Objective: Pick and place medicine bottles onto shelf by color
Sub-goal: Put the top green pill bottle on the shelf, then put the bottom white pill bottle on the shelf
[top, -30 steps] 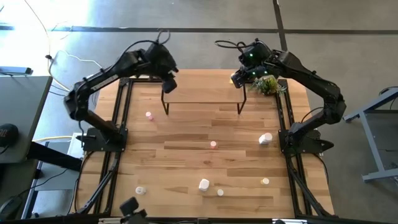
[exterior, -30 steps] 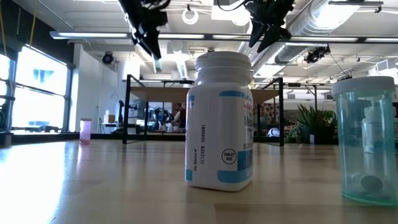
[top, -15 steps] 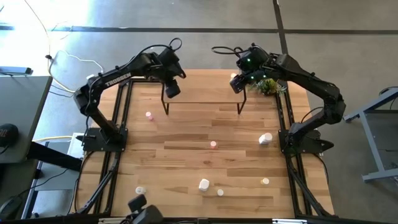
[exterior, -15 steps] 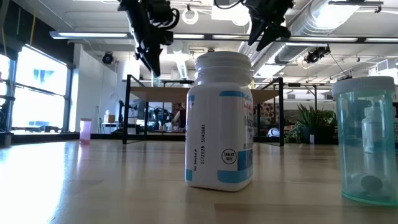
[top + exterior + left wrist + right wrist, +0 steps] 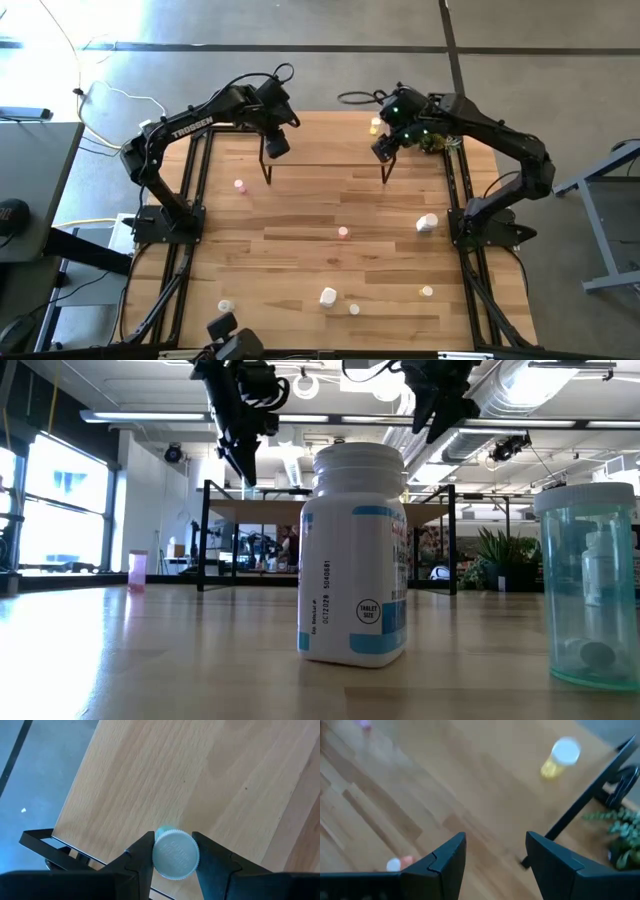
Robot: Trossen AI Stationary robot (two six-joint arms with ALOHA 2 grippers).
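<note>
I am holding a white-capped bottle [image 5: 174,853] in the left gripper [image 5: 173,851], its fingers [image 5: 143,856] pressing in on the cap from both sides, and it is hanging over the left end of the shelf [image 5: 325,140] near the edge. The left arm is reaching in from its base with the wrist bent down, so from above the gripper [image 5: 277,146] is covering the bottle entirely and I cannot see its tint. The right gripper [image 5: 492,855] is hovering over the shelf's right end with its jaws spread and nothing between them. A yellow bottle [image 5: 559,758] is standing on the shelf's right end, close to the edge; from above it is only a small yellow spot [image 5: 375,126] beside the right arm. The plant [image 5: 622,838] is sitting just past that end, partly cut off. More bottles are lying scattered on the table [image 5: 300,270]: a pink one [image 5: 240,184], another [image 5: 343,232], and a larger white one [image 5: 427,223]. At table height, a big white bottle [image 5: 354,554] is blocking the middle of the shelf.
</note>
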